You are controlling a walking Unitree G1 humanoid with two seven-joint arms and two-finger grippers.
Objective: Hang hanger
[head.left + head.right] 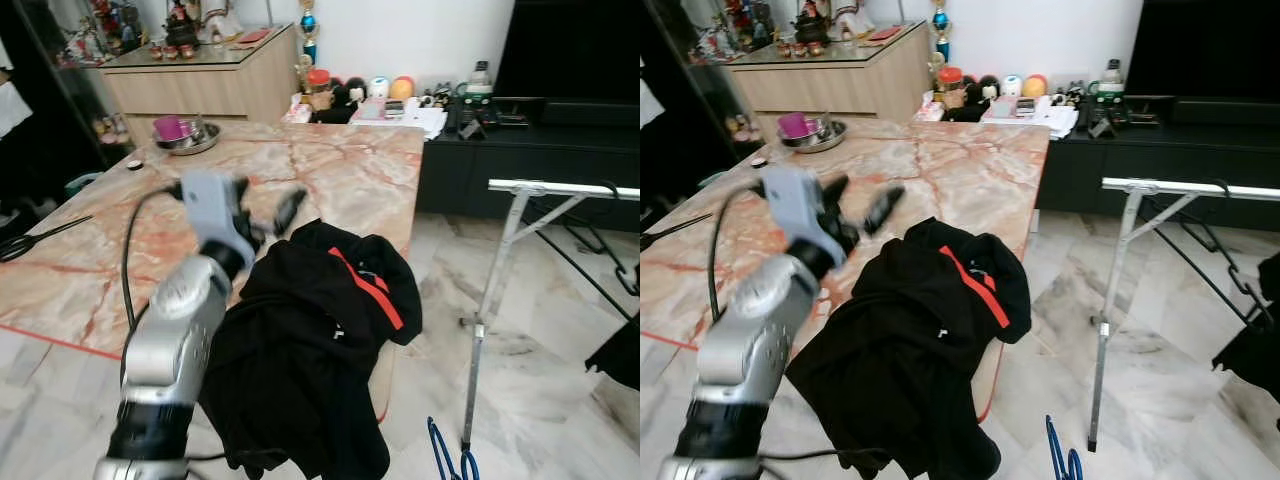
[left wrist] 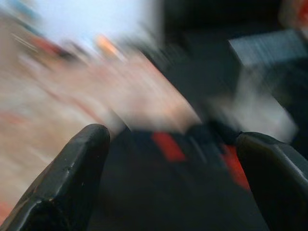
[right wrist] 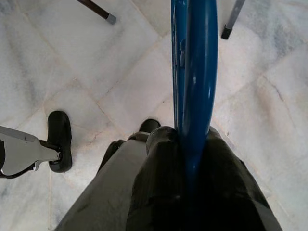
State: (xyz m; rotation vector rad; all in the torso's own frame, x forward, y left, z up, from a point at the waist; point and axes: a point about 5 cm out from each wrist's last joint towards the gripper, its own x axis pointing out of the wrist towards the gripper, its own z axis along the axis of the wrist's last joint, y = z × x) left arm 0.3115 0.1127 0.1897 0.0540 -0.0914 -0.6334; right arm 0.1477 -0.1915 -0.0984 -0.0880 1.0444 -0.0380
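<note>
Marble table (image 1: 340, 170): upper left, black jacket (image 1: 310, 340) draped over its near edge. Left gripper (image 1: 262, 215): raised mid-left above the jacket, fingers spread wide, empty. Blue hanger (image 3: 195, 72): glossy plastic, long axis vertical at frame centre, clamped in right gripper (image 3: 185, 142); tip at lower edge in the eye view.

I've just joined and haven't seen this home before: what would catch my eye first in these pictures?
First, the black garment with a red stripe, draped over the near corner of the marble table and hanging toward the floor. The left gripper is raised just above it, fingers apart. To the right stands a metal drying rack, and the right gripper is shut on a blue hanger over the floor.
</note>
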